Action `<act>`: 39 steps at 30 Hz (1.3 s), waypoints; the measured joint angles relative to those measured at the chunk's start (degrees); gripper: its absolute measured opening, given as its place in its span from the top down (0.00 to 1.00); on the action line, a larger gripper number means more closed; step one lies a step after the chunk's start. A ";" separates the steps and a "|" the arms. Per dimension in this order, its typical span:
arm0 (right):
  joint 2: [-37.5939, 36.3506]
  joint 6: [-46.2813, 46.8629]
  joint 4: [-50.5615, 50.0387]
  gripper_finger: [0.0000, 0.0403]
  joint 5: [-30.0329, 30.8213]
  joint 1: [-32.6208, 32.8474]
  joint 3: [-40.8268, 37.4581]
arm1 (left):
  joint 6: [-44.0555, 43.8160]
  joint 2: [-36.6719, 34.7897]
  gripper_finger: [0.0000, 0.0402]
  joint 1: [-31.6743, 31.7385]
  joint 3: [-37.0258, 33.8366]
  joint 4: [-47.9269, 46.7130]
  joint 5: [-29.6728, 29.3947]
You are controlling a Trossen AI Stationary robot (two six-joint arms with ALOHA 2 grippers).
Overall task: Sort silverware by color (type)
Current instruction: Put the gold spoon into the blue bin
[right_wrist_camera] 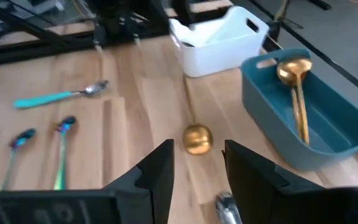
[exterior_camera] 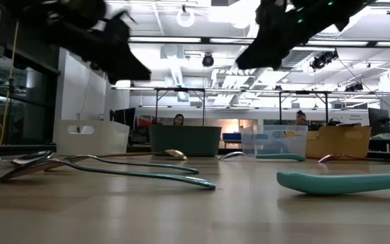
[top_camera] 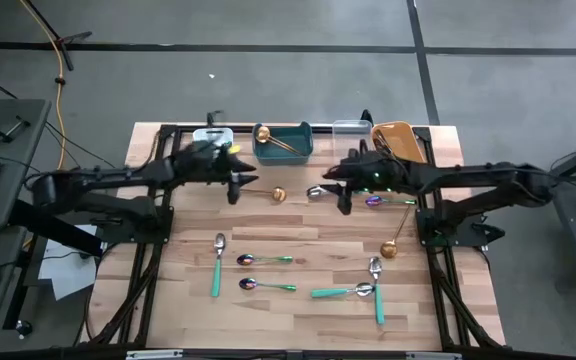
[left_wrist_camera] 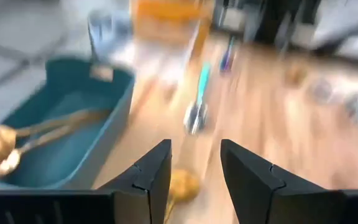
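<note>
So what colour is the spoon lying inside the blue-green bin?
Gold. The spoon in the teal bin shows best in the right wrist view.

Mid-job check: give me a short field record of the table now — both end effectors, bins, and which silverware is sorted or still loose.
left end effector: open, empty, raised near the white bin
right end effector: open, empty, raised in front of the clear bin
teal bin: holds gold spoons
orange bin: contents cannot tell
loose gold spoons: one in front of the teal bin, one on the right side
loose teal-handled spoons: and others on the near half of the table
</note>
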 joint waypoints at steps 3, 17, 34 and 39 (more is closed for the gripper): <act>-2.03 0.13 -0.33 0.66 0.02 0.83 -1.15 | 4.96 7.27 0.67 0.14 9.90 -14.79 -0.01; -0.53 -1.77 -0.61 0.66 0.04 1.38 -1.24 | 21.17 31.92 0.67 0.20 26.47 -35.06 0.25; 0.53 -0.31 -1.12 0.66 0.04 1.38 -1.22 | 26.45 42.26 0.67 0.29 27.30 -32.16 -0.26; 0.53 -0.29 -1.05 0.66 -0.05 1.38 -1.22 | 26.49 42.70 0.67 0.29 27.36 -32.20 -0.25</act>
